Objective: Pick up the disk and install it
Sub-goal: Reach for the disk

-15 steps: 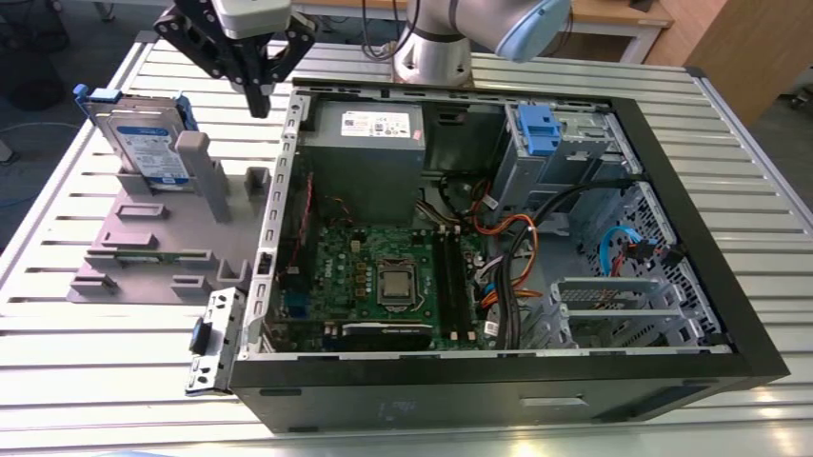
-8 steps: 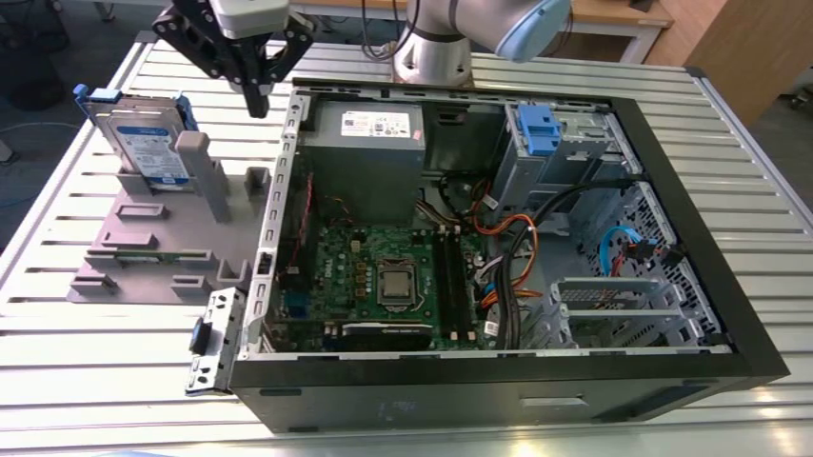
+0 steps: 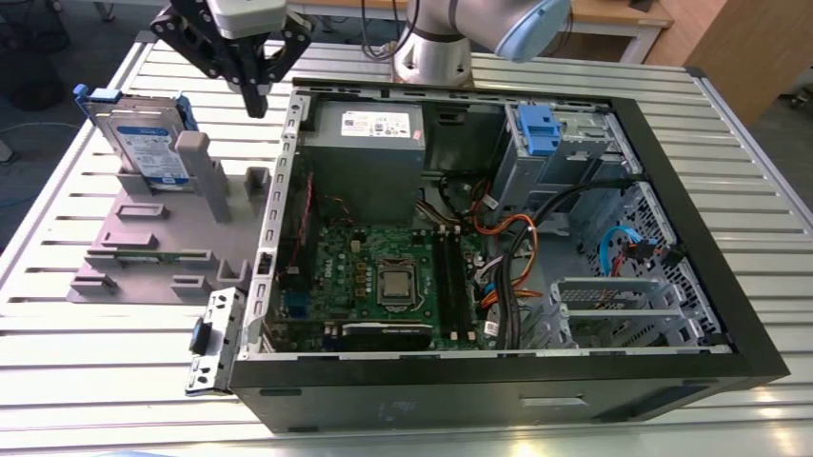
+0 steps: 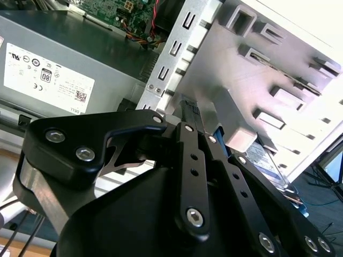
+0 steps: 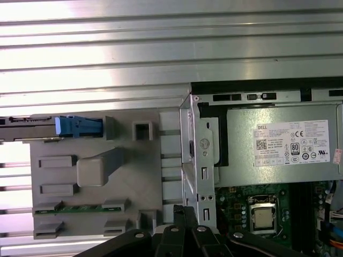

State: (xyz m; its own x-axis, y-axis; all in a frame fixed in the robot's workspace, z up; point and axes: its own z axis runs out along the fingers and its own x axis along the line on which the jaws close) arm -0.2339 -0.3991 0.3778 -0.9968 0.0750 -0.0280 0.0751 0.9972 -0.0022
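We see the end effector [image 3: 257, 103], clenched and empty, hang over the bench [image 3: 102, 367] near the grey stand [image 3: 152, 243], whose posts hold the disk [image 3: 137, 143] upright on edge, reachable from above.

You are looking at a robotics lab or test workshop. In the exterior view a ribbed silver aluminium tabletop [image 3: 102, 314] carries an open black desktop computer case [image 3: 508, 376] with its green motherboard [image 3: 381, 257] bare. A grey plastic fixture stand [image 3: 140, 238] sits at left, the grey robot arm base [image 3: 432, 57] rises at top centre, and light wooden furniture [image 3: 737, 48] stands upper right.
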